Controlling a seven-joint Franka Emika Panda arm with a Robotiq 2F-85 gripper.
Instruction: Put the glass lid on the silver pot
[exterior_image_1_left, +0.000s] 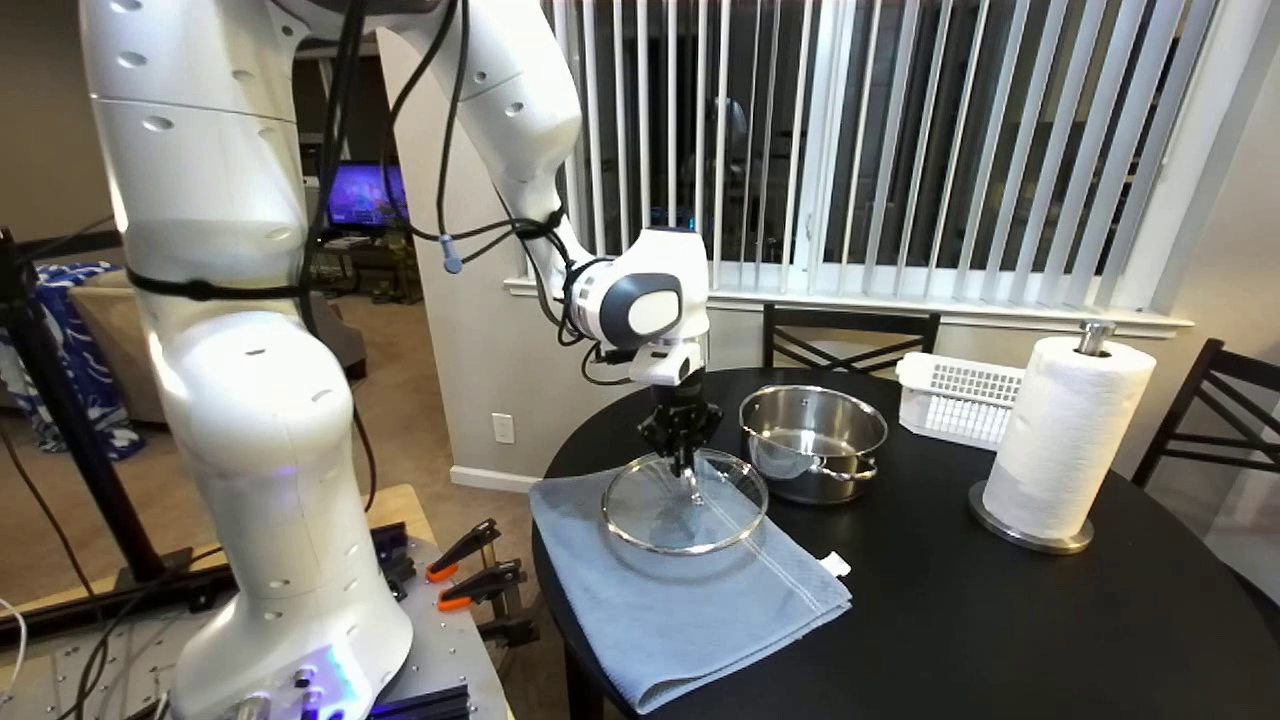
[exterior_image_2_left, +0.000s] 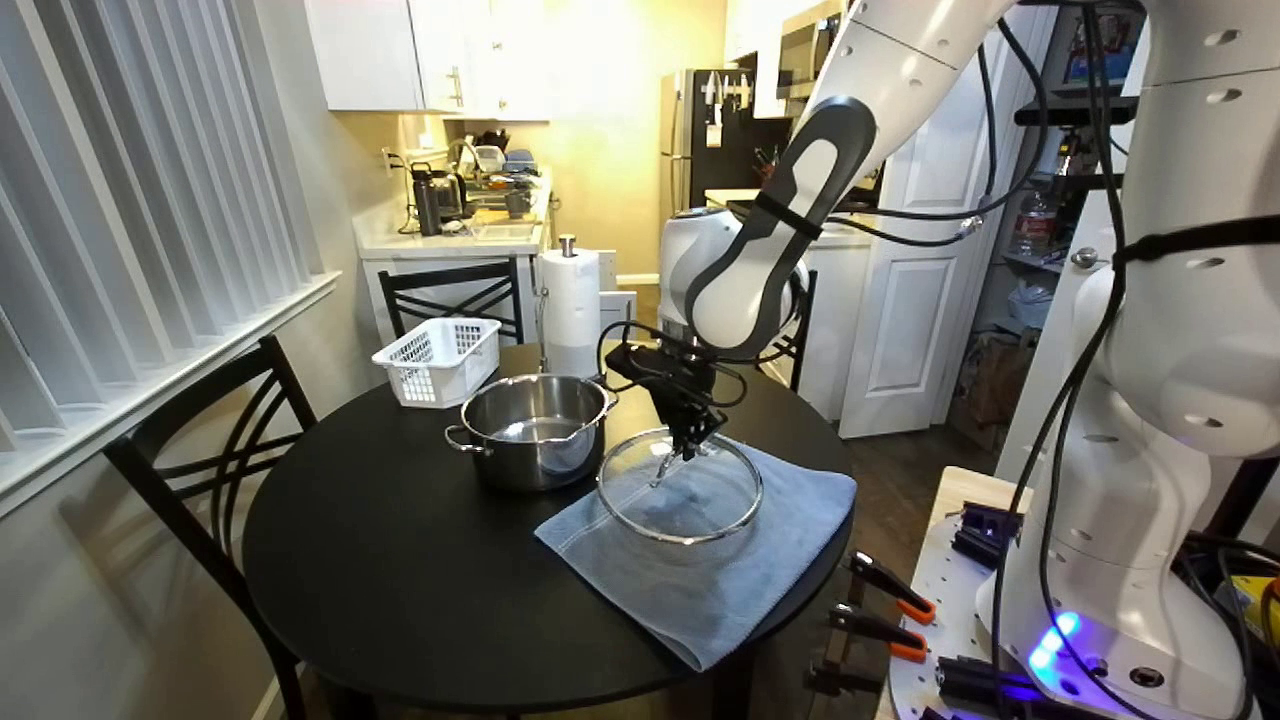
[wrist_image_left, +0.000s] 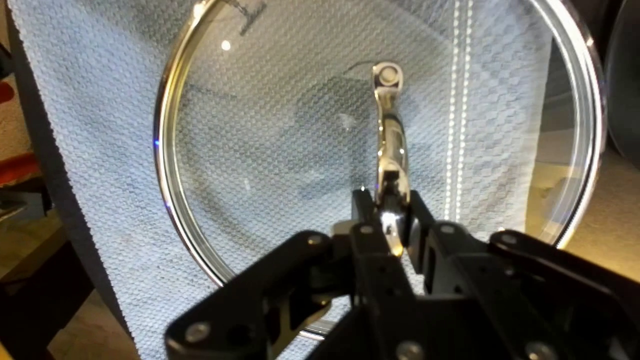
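Pinching the curved metal handle (wrist_image_left: 391, 135) of the glass lid (exterior_image_1_left: 675, 515), the gripper (wrist_image_left: 391, 202) points downward, its two fingers (wrist_image_left: 421, 215) closed against either side of the metal. The lid is over the blue cloth (exterior_image_1_left: 690, 630) (whether the rim touches the fabric, I cannot tell), and one edge reaches past the cloth on the side toward the silver pot (exterior_image_1_left: 800, 482). In an exterior view, the pot, open-topped, stands just to the right of the lid and a little farther off, on the black table (exterior_image_1_left: 960, 600). Far right, beyond the pot, sits a white perforated basket (exterior_image_1_left: 960, 400); a paper towel roll (exterior_image_1_left: 1065, 440) stands upright on its holder, right of the pot and nearer than the basket. The white arm (exterior_image_1_left: 240, 400) comes in from the left, and a black chair (exterior_image_1_left: 850, 318) is at the table's far side.
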